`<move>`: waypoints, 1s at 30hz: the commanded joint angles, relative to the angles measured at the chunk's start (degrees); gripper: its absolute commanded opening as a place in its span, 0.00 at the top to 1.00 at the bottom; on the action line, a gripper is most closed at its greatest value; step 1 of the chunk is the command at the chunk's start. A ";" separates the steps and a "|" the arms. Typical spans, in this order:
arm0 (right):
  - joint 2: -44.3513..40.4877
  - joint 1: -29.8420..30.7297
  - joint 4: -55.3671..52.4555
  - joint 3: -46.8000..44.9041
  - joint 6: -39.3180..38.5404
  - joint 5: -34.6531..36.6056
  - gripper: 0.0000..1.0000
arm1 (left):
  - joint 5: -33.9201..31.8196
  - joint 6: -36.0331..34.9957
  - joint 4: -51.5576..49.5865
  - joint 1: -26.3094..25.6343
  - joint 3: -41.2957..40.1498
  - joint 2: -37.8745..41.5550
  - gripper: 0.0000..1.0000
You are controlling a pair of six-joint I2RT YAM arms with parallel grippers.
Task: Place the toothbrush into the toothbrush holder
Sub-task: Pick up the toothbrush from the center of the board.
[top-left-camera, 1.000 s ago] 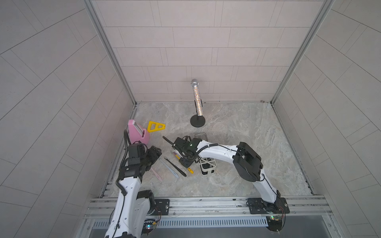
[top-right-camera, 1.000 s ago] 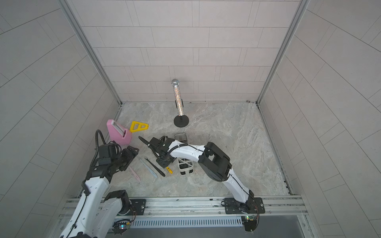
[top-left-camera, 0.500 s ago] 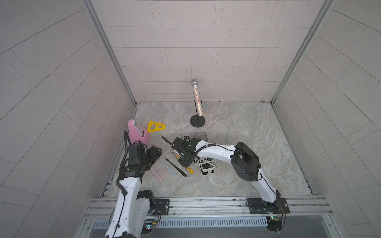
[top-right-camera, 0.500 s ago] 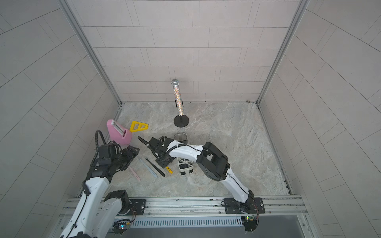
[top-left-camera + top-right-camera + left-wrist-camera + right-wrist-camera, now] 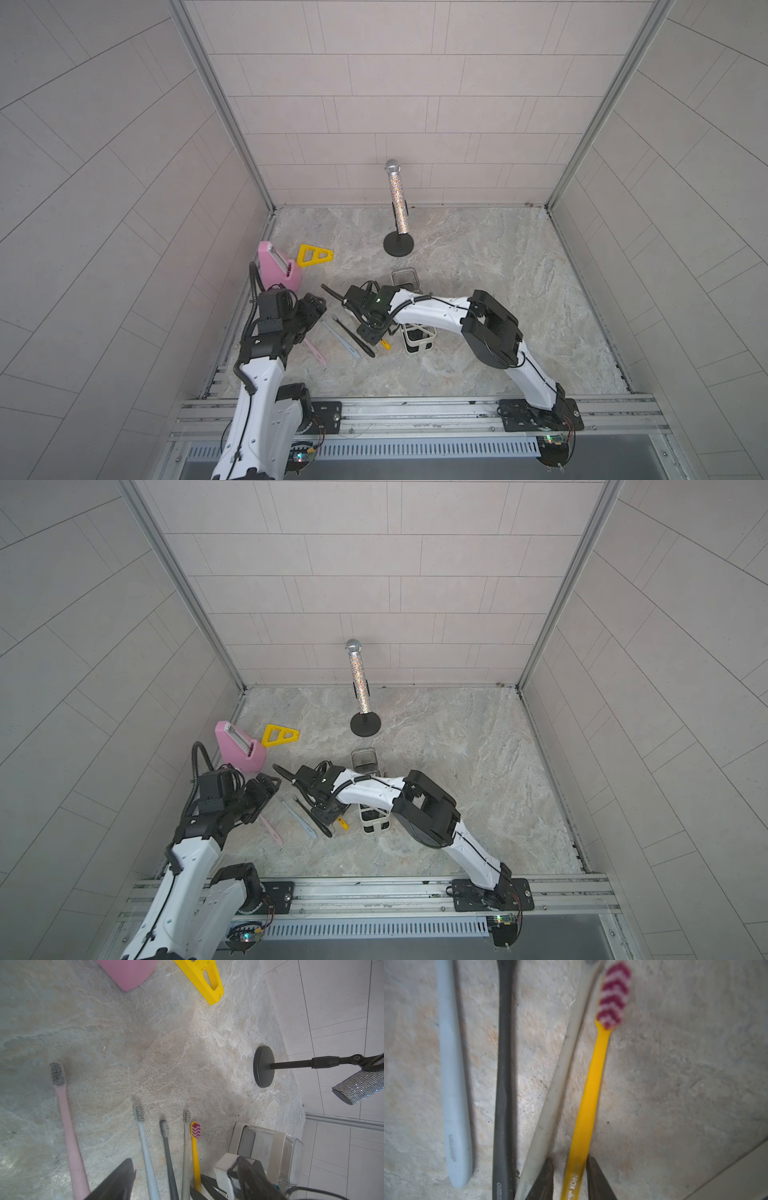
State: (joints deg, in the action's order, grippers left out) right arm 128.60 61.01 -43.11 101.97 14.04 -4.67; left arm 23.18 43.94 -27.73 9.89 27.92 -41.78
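Hardly anything has shifted: the right gripper (image 5: 570,1160) has only edged a little sideways. Its jaws stand narrowly apart astride the yellow toothbrush (image 5: 591,1084), which lies flat just beside the toothbrush holder (image 5: 419,347). The left gripper (image 5: 313,309) hangs wide open. Closing may pinch the beige toothbrush (image 5: 560,1076) lying close alongside, or a tail-end grip may let the brush swing.

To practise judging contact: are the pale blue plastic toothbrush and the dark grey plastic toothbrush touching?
Apart. The right wrist view shows bare stone surface between the pale blue plastic toothbrush and the dark grey plastic toothbrush along their whole visible length.
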 commanded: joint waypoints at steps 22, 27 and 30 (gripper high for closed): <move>-3.60 -1.76 3.98 -1.83 -0.10 -3.57 0.94 | 1.22 -1.16 1.18 0.31 0.96 -0.38 0.18; -6.91 -1.87 4.94 -1.71 0.45 -5.12 0.94 | 4.39 -0.49 1.18 -0.05 3.03 0.73 0.16; -8.39 -1.95 5.25 -1.60 0.74 -5.70 0.94 | 5.70 0.60 1.18 -0.87 3.69 1.91 0.13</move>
State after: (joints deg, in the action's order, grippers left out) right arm 124.46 59.11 -38.74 100.14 14.17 -9.23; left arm 26.72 43.90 -27.64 9.61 29.41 -41.30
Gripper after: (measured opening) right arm 0.116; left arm 0.867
